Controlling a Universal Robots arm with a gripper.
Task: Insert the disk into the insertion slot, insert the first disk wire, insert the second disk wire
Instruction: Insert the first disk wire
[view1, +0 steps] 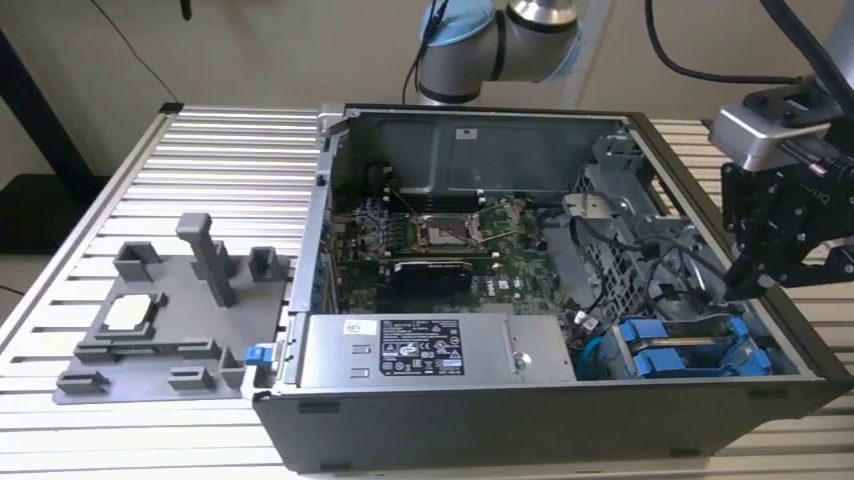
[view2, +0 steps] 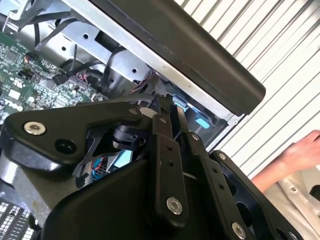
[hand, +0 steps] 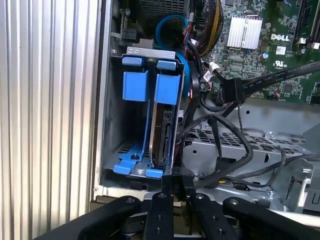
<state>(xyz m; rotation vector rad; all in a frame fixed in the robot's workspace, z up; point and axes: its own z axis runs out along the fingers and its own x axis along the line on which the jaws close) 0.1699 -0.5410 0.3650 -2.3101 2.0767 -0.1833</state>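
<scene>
The disk (hand: 161, 131) stands on edge in the insertion slot (hand: 116, 120), its blue carrier (hand: 167, 89) beside a second blue carrier. In the exterior view the disk (view1: 694, 358) sits at the case's front corner, on that view's right. My gripper (hand: 173, 184) hovers just off the disk's near end, fingers closed on a black cable between them. In the exterior view the gripper (view1: 742, 282) hangs over the case's right wall. A black wire with a loose connector (hand: 231, 90) lies beside the slot, unplugged.
The open computer case (view1: 534, 440) rests on a ribbed metal table. A labelled power supply box (view1: 424, 350) sits beside the slot. A grey fixture plate (view1: 160, 320) lies at the exterior view's left. A person's hand (view2: 292, 155) rests on the table outside the case.
</scene>
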